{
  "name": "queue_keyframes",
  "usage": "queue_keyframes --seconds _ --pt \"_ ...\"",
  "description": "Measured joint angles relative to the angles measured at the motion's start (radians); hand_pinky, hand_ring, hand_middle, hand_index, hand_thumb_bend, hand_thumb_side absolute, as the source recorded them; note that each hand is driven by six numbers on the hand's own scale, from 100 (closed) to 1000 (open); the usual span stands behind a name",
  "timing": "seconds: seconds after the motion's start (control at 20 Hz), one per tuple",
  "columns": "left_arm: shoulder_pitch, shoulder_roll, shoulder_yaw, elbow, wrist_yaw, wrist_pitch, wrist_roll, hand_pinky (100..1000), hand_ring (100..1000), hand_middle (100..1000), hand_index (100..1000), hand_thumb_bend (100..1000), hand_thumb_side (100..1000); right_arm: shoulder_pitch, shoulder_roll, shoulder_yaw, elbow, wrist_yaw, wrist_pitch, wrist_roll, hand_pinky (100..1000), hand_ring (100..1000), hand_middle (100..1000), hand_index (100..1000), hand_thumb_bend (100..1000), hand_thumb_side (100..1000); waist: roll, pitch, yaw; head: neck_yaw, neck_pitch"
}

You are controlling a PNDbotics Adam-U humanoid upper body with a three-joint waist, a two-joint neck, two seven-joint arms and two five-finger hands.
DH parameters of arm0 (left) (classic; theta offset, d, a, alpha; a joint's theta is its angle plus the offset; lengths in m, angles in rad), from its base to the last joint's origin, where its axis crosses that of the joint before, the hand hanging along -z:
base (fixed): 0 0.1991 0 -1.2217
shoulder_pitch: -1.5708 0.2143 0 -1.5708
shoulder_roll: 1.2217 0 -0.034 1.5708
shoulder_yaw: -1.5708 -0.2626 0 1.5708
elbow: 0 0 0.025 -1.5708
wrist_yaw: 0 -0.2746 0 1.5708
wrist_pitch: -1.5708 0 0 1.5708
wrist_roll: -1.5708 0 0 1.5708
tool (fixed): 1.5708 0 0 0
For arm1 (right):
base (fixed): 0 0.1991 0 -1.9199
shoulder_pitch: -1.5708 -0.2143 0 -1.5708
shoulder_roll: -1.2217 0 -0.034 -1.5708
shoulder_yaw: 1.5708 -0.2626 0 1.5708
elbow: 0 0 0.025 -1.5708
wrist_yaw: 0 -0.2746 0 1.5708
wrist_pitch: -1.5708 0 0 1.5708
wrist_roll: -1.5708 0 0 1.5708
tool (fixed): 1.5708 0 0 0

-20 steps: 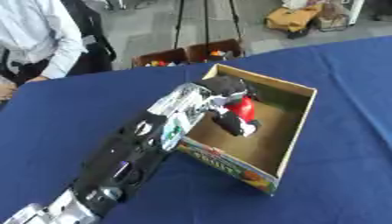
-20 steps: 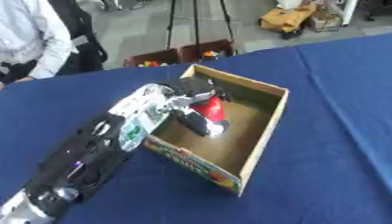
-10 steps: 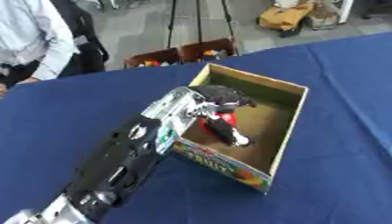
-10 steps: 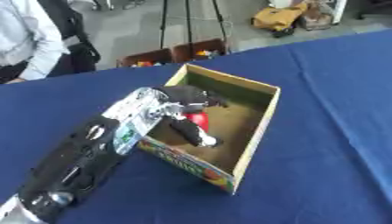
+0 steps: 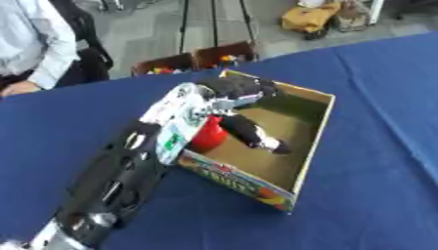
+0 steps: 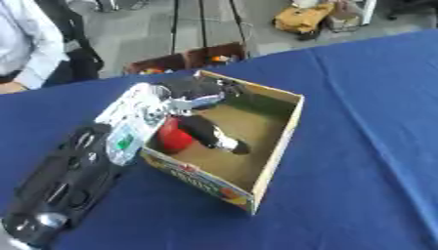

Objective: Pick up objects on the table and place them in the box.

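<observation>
The left hand reaches from the near left over the left wall of the cardboard box, which sits on the blue counter. Its fingers point out nearly level over the box, spread open and grasping nothing. A red object lies on the box floor against the left wall, just beside the fingers. The right hand shows in neither view.

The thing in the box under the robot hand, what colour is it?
Red, clearest in the left eye view.
</observation>
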Motion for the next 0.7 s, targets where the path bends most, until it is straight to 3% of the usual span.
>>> queue_keyframes --seconds 0.4,0.6,0.7 --pt "0.039 0.108 0.136 -0.294 0.307 0.111 0.405 791 773 868 949 584 991 0.019 -0.016 -0.008 0.000 0.001 -0.005 -0.007 725 771 763 816 100 1000 -0.001 0.000 0.026 0.006 0.025" --pt "0.057 0.149 0.196 -0.410 0.395 0.131 0.583 775 781 863 943 554 995 0.028 -0.023 -0.014 0.000 0.004 -0.003 -0.016 723 771 763 816 100 1000 -0.012 0.001 0.033 0.028 0.030" --pt "0.074 0.173 0.226 -0.463 0.418 0.137 0.647 758 777 857 940 489 952 0.033 -0.024 -0.019 0.000 0.007 -0.003 -0.022 724 772 764 816 100 1000 -0.017 0.001 0.041 0.034 0.034"
